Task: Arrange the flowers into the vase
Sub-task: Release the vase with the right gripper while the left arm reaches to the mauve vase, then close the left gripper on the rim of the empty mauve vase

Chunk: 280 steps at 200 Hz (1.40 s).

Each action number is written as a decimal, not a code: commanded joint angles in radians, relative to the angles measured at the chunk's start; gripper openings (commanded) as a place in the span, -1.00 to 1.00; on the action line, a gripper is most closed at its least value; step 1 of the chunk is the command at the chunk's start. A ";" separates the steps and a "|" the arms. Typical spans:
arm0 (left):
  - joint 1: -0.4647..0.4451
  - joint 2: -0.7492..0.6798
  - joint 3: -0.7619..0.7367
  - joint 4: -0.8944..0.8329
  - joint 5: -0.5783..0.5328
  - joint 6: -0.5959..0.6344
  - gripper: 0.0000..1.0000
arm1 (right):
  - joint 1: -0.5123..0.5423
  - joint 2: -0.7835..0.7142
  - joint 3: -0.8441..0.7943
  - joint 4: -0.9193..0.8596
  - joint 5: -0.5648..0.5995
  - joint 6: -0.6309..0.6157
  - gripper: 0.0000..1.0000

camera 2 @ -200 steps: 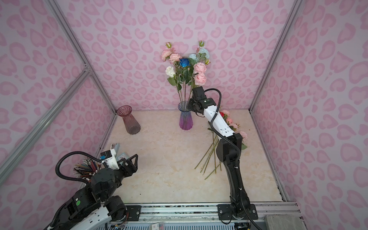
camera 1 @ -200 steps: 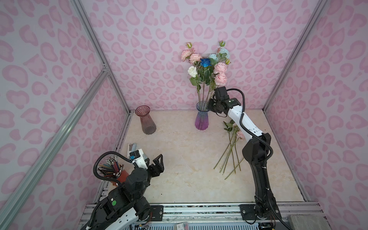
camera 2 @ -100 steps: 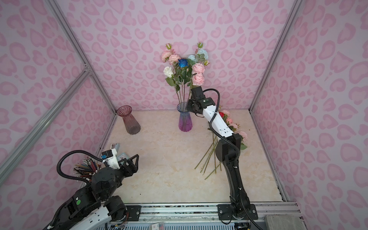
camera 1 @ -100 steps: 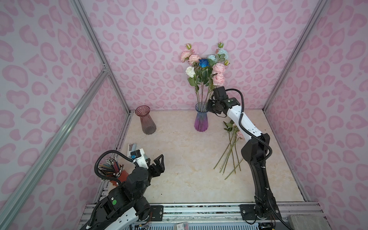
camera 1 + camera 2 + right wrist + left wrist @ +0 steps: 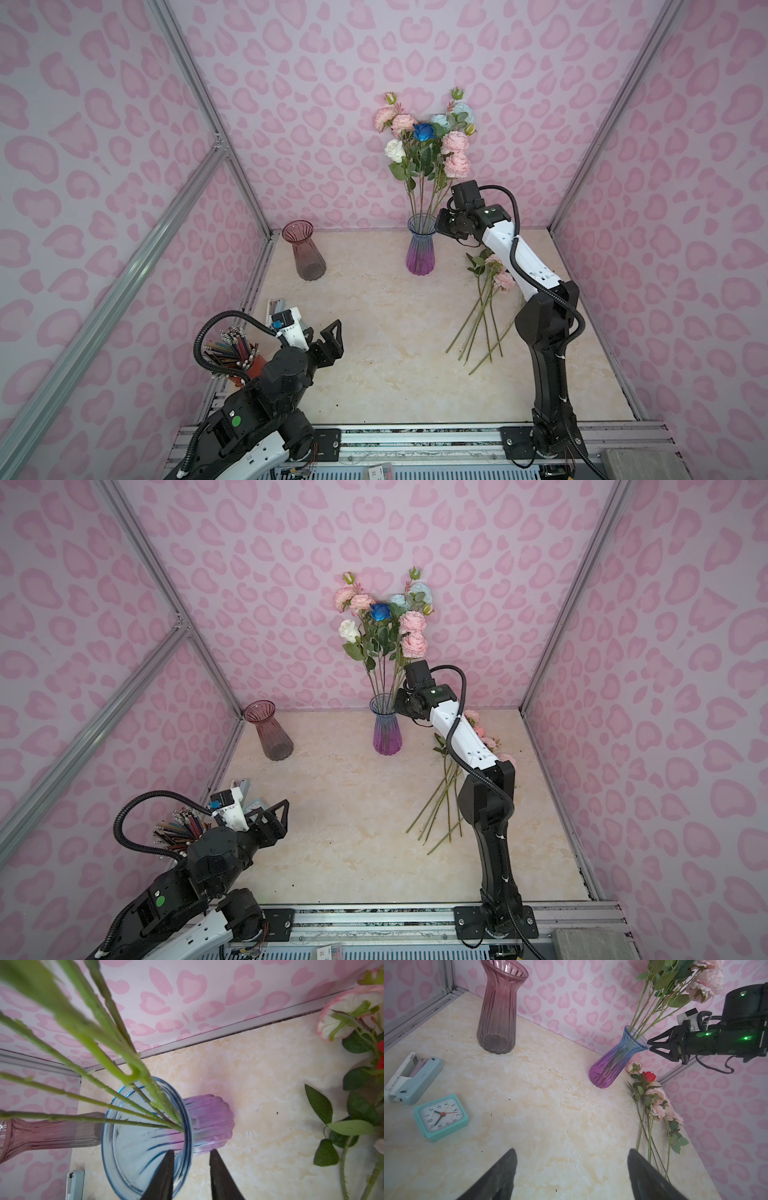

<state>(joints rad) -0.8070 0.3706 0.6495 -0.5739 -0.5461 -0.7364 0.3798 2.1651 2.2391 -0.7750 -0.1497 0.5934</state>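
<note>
Blue-to-purple glass vase [image 5: 420, 253] at the far middle of the table [image 5: 374, 365], right gripper [image 5: 191, 1152] at its rim.
From my station I see the standing flowers [image 5: 424, 137] in that vase: pink, white, pale blue and one deep blue. The right gripper sits just at the vase's right rim, its jaws a little apart with the rim edge showing in the gap, clamped on nothing. The loose flowers [image 5: 484, 316] lie flat on the right of the table beside the right arm, heads far, stems pointing near. My left gripper [image 5: 571, 1150] hovers near left, fingers spread wide, carrying nothing. A pink vase [image 5: 307, 253] stands far left.
</note>
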 commanded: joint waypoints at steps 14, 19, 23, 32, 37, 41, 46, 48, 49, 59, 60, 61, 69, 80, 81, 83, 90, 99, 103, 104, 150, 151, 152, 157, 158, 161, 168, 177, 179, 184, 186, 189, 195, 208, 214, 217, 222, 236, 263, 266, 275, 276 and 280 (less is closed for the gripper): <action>0.000 0.082 0.080 0.008 -0.006 0.053 0.67 | 0.001 -0.071 -0.094 0.059 0.005 -0.018 -0.37; 0.000 0.104 0.103 0.003 -0.005 0.065 0.67 | 0.000 -0.085 -0.105 0.056 0.003 -0.019 -0.37; 0.000 0.122 0.121 -0.001 -0.005 0.075 0.66 | 0.001 -0.098 -0.117 0.054 0.001 -0.021 -0.37; 0.000 0.166 0.167 -0.015 -0.008 0.093 0.65 | 0.002 -0.136 -0.159 0.063 -0.002 -0.023 -0.37; -0.001 0.193 0.197 -0.026 -0.013 0.104 0.64 | 0.002 -0.166 -0.200 0.083 -0.002 -0.025 -0.37; -0.001 0.213 0.222 -0.038 -0.016 0.112 0.64 | 0.001 -0.192 -0.239 0.103 -0.003 -0.024 -0.36; -0.001 0.242 0.250 -0.048 -0.018 0.120 0.64 | 0.002 -0.227 -0.287 0.132 -0.002 -0.023 -0.36; -0.001 0.254 0.261 -0.051 -0.018 0.126 0.64 | 0.002 -0.240 -0.307 0.143 -0.002 -0.023 -0.36; 0.000 0.259 0.268 -0.051 -0.018 0.129 0.63 | 0.002 -0.247 -0.317 0.147 -0.002 -0.023 -0.36; 0.002 0.310 0.329 -0.072 -0.037 0.144 0.63 | 0.002 -0.310 -0.391 0.183 0.006 -0.022 -0.35; 0.002 0.315 0.332 -0.074 -0.039 0.145 0.63 | 0.002 -0.316 -0.401 0.186 0.005 -0.022 -0.35; 0.003 0.320 0.341 -0.078 -0.041 0.147 0.63 | 0.001 -0.319 -0.409 0.188 0.006 -0.022 -0.35; 0.016 0.362 0.396 -0.092 -0.042 0.167 0.62 | 0.002 -0.371 -0.465 0.205 0.008 -0.022 -0.35; 0.063 0.424 0.476 -0.118 -0.018 0.186 0.63 | 0.005 -0.445 -0.540 0.234 0.019 -0.024 -0.34; 0.069 0.430 0.479 -0.120 -0.013 0.186 0.63 | 0.006 -0.452 -0.550 0.238 0.020 -0.025 -0.34; 0.081 0.442 0.497 -0.125 -0.003 0.189 0.63 | 0.006 -0.467 -0.567 0.245 0.026 -0.024 -0.34; 0.133 0.485 0.552 -0.141 0.035 0.196 0.63 | 0.008 -0.514 -0.616 0.266 0.038 -0.023 -0.33; 0.200 0.544 0.618 -0.162 0.086 0.197 0.62 | 0.011 -0.570 -0.672 0.289 0.043 -0.020 -0.33; 0.229 0.572 0.644 -0.169 0.102 0.193 0.62 | 0.014 -0.594 -0.694 0.296 0.045 -0.020 -0.33; 0.237 0.579 0.651 -0.171 0.108 0.192 0.62 | 0.015 -0.600 -0.699 0.298 0.046 -0.019 -0.32; 0.558 0.906 0.904 -0.192 0.352 0.012 0.55 | 0.054 -0.816 -0.914 0.380 0.087 -0.014 -0.24; 0.562 0.913 0.909 -0.192 0.354 0.009 0.55 | 0.054 -0.820 -0.917 0.382 0.087 -0.013 -0.24; 0.567 0.919 0.914 -0.192 0.356 0.001 0.55 | 0.054 -0.822 -0.920 0.384 0.087 -0.012 -0.24; 0.584 0.953 0.933 -0.189 0.354 -0.026 0.55 | 0.054 -0.838 -0.935 0.391 0.084 -0.008 -0.23; 0.587 0.959 0.936 -0.189 0.352 -0.032 0.54 | 0.054 -0.840 -0.938 0.392 0.083 -0.007 -0.23; 0.594 0.976 0.951 -0.188 0.345 -0.048 0.55 | 0.056 -0.848 -0.946 0.399 0.081 -0.005 -0.23; 0.613 1.016 0.981 -0.188 0.331 -0.088 0.54 | 0.057 -0.865 -0.964 0.414 0.067 0.001 -0.22; 0.641 1.063 1.015 -0.201 0.310 -0.152 0.53 | 0.062 -0.882 -0.986 0.432 0.049 0.004 -0.20; 0.647 1.073 1.023 -0.204 0.311 -0.166 0.53 | 0.063 -0.884 -0.989 0.433 0.046 0.004 -0.19; 0.666 1.097 1.039 -0.208 0.321 -0.206 0.52 | 0.065 -0.890 -0.995 0.432 0.039 0.003 -0.19; 0.674 1.106 1.043 -0.210 0.325 -0.222 0.51 | 0.065 -0.892 -0.997 0.430 0.038 0.003 -0.18; 0.683 1.118 1.051 -0.211 0.331 -0.244 0.50 | 0.068 -0.897 -1.000 0.430 0.035 0.002 -0.18; 0.699 1.144 1.068 -0.214 0.337 -0.278 0.48 | 0.068 -0.905 -1.010 0.429 0.033 -0.003 -0.17; 0.723 1.192 1.098 -0.235 0.314 -0.345 0.48 | 0.069 -0.932 -1.035 0.432 0.037 -0.010 -0.16; 0.726 1.212 1.113 -0.255 0.284 -0.375 0.48 | 0.069 -0.946 -1.048 0.437 0.043 -0.011 -0.15; 0.729 1.221 1.120 -0.263 0.268 -0.388 0.49 | 0.069 -0.953 -1.058 0.442 0.047 -0.012 -0.14; 0.736 1.235 1.129 -0.273 0.252 -0.405 0.49 | 0.068 -0.968 -1.078 0.459 0.051 -0.010 -0.14; 0.754 1.281 1.163 -0.301 0.238 -0.441 0.48 | 0.065 -1.007 -1.127 0.500 0.051 -0.003 -0.12; 0.792 1.413 1.296 -0.410 0.251 -0.485 0.43 | 0.066 -1.030 -1.155 0.506 0.027 -0.001 -0.10; 0.795 1.428 1.312 -0.425 0.248 -0.491 0.43 | 0.065 -1.031 -1.156 0.506 0.025 -0.001 -0.10; 0.808 1.466 1.353 -0.460 0.249 -0.503 0.43 | 0.065 -1.035 -1.164 0.507 0.023 -0.003 -0.09; 0.809 1.470 1.357 -0.462 0.252 -0.503 0.43 | 0.065 -1.036 -1.166 0.507 0.022 -0.003 -0.09; 0.815 1.484 1.368 -0.470 0.258 -0.506 0.43 | 0.065 -1.037 -1.168 0.507 0.023 -0.005 -0.09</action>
<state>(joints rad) -0.0135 1.7844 1.9438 -0.9123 -0.2745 -1.1660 0.4442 1.1347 1.0897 -0.3042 -0.1108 0.5915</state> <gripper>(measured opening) 0.717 0.454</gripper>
